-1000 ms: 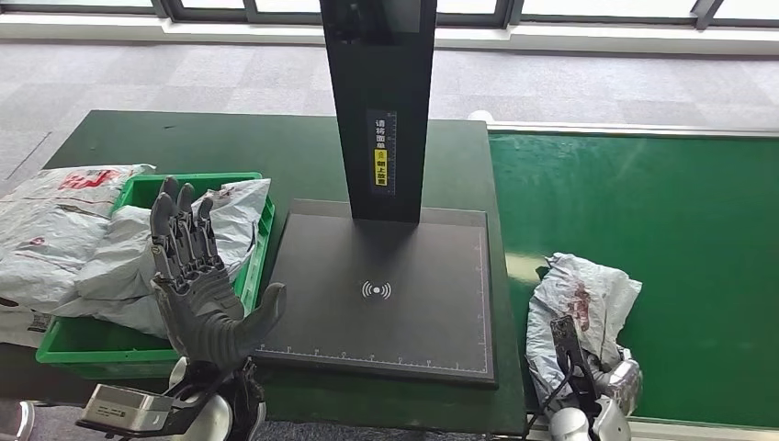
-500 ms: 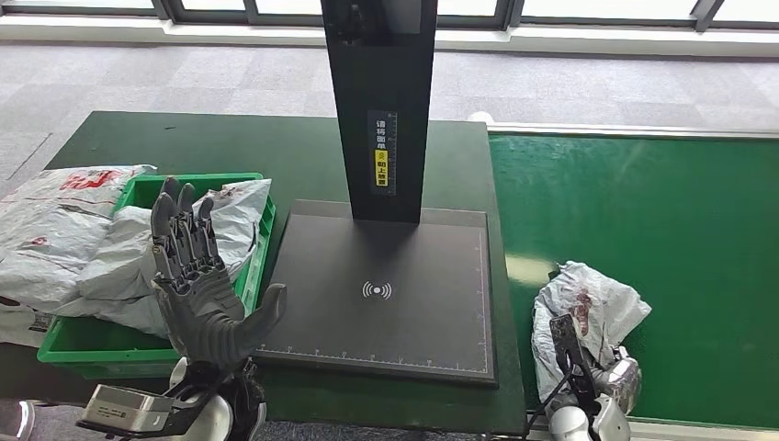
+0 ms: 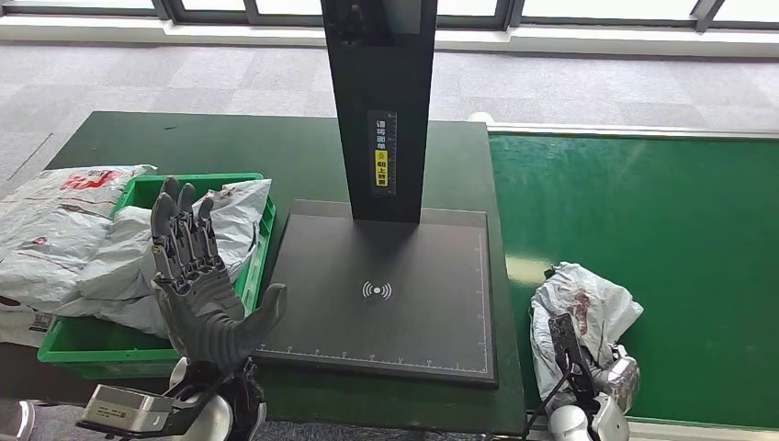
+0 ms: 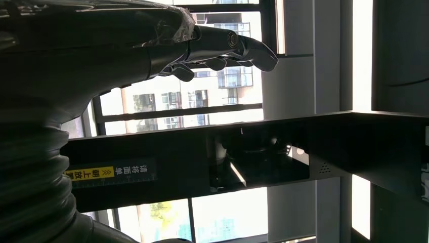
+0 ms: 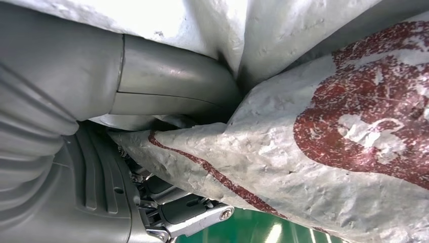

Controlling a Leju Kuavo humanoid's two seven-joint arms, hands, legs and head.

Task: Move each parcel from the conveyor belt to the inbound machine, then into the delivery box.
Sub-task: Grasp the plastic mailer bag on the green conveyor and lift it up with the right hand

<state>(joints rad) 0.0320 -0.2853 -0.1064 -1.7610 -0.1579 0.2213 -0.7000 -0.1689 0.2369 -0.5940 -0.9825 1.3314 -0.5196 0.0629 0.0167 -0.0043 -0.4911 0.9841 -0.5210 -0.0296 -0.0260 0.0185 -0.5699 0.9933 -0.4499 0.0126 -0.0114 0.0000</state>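
A crumpled grey parcel [image 3: 588, 308] with red print lies on the green conveyor belt [image 3: 661, 211] at its near left corner. My right hand [image 3: 614, 381] grips it from the near side; in the right wrist view the thumb [image 5: 172, 96] presses into the parcel [image 5: 329, 152] and the fingers lie under it. My left hand [image 3: 197, 285] is raised with fingers spread and holds nothing, just in front of the green delivery box [image 3: 92, 351]. The inbound machine's black plate [image 3: 386, 294] lies bare between the box and the belt.
The machine's black post [image 3: 378, 101] rises at the back of the plate and shows in the left wrist view [image 4: 202, 167]. Grey parcels [image 3: 138, 248] fill the box, and another [image 3: 55, 211] lies against its far left side. The dark green table [image 3: 230, 147] ends near me.
The parcel in my right hand has shifted slightly on the belt and crumpled a little more. My left hand has stayed still.
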